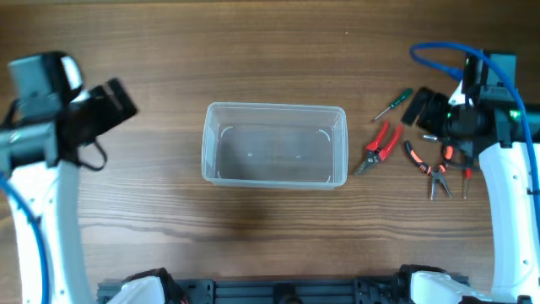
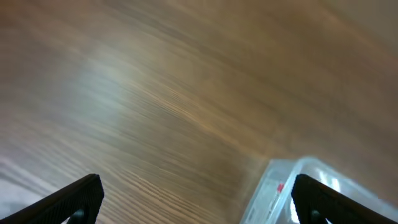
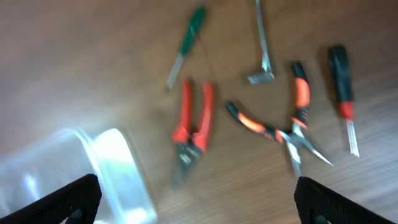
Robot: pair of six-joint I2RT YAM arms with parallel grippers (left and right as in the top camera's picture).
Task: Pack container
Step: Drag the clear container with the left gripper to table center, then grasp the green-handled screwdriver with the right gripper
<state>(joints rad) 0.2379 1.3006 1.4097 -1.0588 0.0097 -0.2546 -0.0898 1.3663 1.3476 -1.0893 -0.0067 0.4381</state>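
Observation:
The clear plastic container (image 1: pixel 274 107) stands empty at the table's middle. Its corner shows in the left wrist view (image 2: pixel 314 183) and in the right wrist view (image 3: pixel 81 165). To its right lie red cutters (image 1: pixel 381 145) (image 3: pixel 193 127), a green screwdriver (image 1: pixel 393 104) (image 3: pixel 186 43), black-and-orange pliers (image 1: pixel 426 167) (image 3: pixel 280 127), a black-and-red screwdriver (image 1: pixel 465 177) (image 3: pixel 342 93) and a metal hex key (image 3: pixel 264 46). My right gripper (image 1: pixel 420 108) (image 3: pixel 199 202) is open and empty above the tools. My left gripper (image 1: pixel 118 100) (image 2: pixel 199 199) is open and empty, left of the container.
The wooden table (image 1: pixel 270 42) runs under everything. A blue cable (image 1: pixel 439 55) loops over the right arm at the back right. A black rail (image 1: pixel 278 291) lies along the table's front edge.

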